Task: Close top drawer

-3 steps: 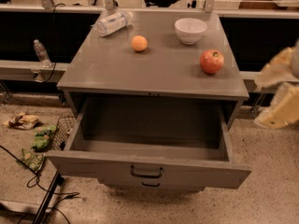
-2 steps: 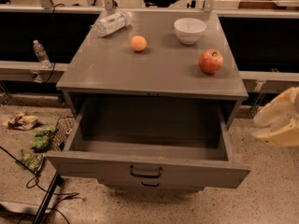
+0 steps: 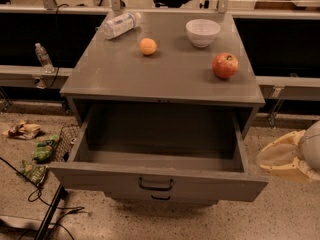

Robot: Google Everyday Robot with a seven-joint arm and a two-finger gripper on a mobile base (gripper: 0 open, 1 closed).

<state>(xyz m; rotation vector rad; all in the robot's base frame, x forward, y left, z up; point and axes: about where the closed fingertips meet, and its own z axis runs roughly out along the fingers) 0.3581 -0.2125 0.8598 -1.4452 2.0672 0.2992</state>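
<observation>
The top drawer [image 3: 100,176] of the grey cabinet is pulled far out toward me and is empty inside. Its flat front carries a small dark loop handle [image 3: 156,185]. A second, similar handle [image 3: 161,198] of a lower drawer shows just beneath it. My gripper [image 3: 286,157], cream-coloured, is at the right edge of the view. It hangs to the right of the drawer's front right corner, apart from it and at about the height of the drawer's side wall.
On the cabinet top [image 3: 165,79] lie a water bottle [image 3: 119,25], an orange [image 3: 148,46], a white bowl [image 3: 202,32] and a red apple [image 3: 225,65]. On the floor at left are snack bags [image 3: 45,149], a wire basket [image 3: 65,139] and cables; another bottle [image 3: 42,58] stands on the grey ledge behind them.
My gripper has moved down along the right side, from level with the cabinet top to level with the open drawer. The drawer has not moved.
</observation>
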